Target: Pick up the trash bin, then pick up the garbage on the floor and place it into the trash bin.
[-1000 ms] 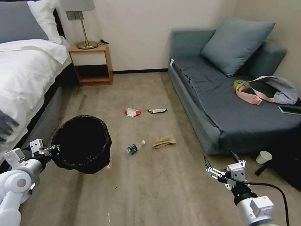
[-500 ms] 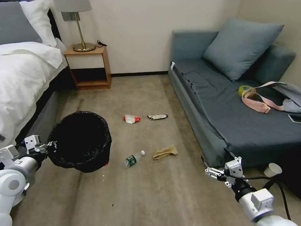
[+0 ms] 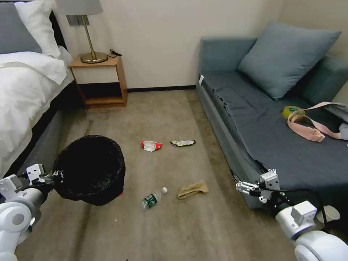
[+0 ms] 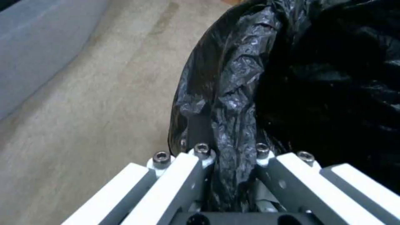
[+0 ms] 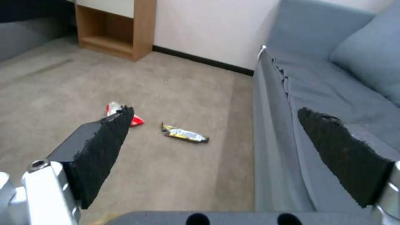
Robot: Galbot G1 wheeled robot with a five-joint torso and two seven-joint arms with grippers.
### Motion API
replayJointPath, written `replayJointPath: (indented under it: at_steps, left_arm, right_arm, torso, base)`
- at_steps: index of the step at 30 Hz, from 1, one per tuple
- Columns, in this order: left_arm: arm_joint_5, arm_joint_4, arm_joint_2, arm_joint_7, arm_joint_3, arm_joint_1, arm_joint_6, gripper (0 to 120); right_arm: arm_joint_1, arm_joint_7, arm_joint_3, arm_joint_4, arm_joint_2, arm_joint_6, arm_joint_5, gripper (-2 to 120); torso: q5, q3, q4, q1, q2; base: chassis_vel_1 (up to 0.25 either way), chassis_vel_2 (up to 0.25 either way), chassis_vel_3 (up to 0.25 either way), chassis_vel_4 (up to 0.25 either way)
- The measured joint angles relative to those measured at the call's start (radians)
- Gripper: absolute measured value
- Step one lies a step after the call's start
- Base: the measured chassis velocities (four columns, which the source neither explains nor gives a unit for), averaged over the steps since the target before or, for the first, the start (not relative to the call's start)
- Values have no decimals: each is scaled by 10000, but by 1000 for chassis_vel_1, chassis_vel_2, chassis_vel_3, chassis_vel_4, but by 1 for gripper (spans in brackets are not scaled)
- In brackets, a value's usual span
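The trash bin (image 3: 88,170), lined with a crinkly black bag (image 4: 292,78), hangs just above the carpet at the left. My left gripper (image 3: 54,176) (image 4: 233,150) is shut on its near rim. The garbage lies on the floor ahead: a clear bottle (image 3: 154,198) with a green label, crumpled brown paper (image 3: 193,189), a red-white wrapper (image 3: 151,145) (image 5: 137,120) and a dark-gold wrapper (image 3: 183,143) (image 5: 185,134). My right gripper (image 3: 247,172) (image 5: 217,113) is open and holds nothing, raised beside the sofa's front edge, right of the brown paper.
A bed (image 3: 25,94) runs along the left, with a wooden nightstand (image 3: 99,81) and lamp by the wall. A grey sofa (image 3: 253,119) on the right carries a cushion, a yellow tape roll (image 3: 291,110) and a pink strap (image 3: 308,127). A paper cup (image 3: 330,214) lies near its corner.
The whole picture has shifted, so the camera has moved; the litter now sits lower in view. The bin stays held in my left gripper. The right gripper stays open, now against the sofa's edge.
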Motion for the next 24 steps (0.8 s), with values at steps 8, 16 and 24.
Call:
replayJointPath:
  at_steps: [8, 16, 24]
  left_arm:
    - [185, 272, 93, 412, 39, -184, -65, 2]
    - [316, 318, 167, 621, 100, -252, -114, 2]
    - [765, 185, -55, 1069, -35, 100, -253, 2]
  right_arm:
    - [506, 44, -348, -475, -291, -117, 56, 100]
    - [1359, 373, -1053, -1093, -739, -310, -197, 100]
    - [3667, -57, -3516, -2745, -2094, -164, 428, 100]
  torso:
    - [0, 1, -3, 0, -1]
    - [1, 0, -1, 0, 0]
    - [0, 0, -2, 0, 0]
  base:
    - [-118, 102, 110, -121]
    - [-5, 13, 16, -4]
    - [0, 0, 0, 0]
